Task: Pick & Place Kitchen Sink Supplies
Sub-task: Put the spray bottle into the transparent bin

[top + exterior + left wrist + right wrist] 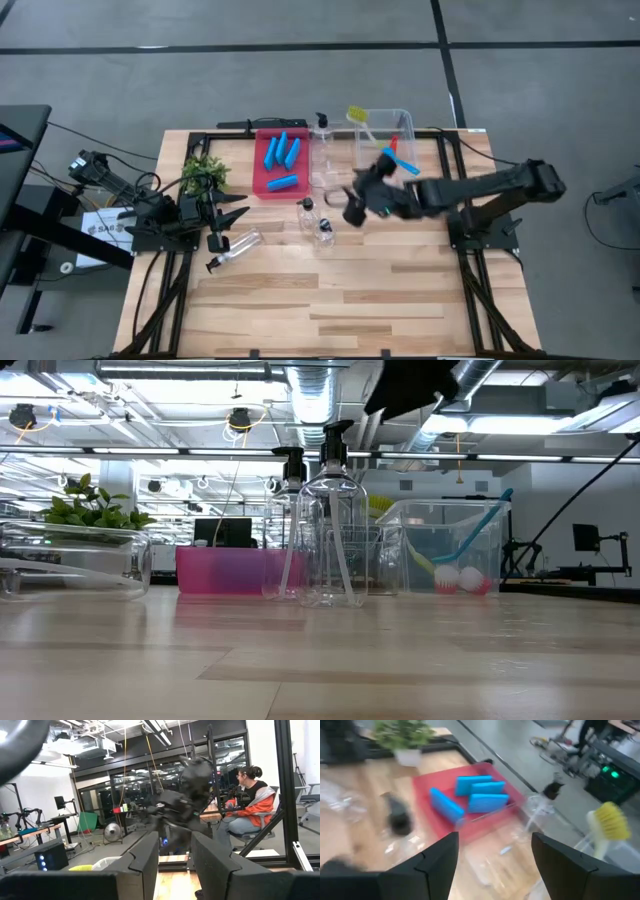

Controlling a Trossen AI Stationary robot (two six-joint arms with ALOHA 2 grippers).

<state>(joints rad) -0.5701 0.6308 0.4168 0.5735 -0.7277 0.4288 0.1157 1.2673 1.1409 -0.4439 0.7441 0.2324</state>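
From above, a light wooden table on a grey floor holds a red tray with four flat blue sponges, a clear bin of long brushes, and small clear bottles; the right gripper hangs over the bottles with fingers spread and empty, while the left gripper waits by the green plant, fingers apart. From table height, clear pump bottles stand before the tray under bright ceiling lights. The left wrist view shows a seated person in a bright room, the right wrist view shows the sponges in the tray, and I can read no writing.

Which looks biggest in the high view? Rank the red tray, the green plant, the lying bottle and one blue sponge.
1. red tray
2. green plant
3. lying bottle
4. blue sponge

Plant versus bottle is close, so don't rely on that pair.
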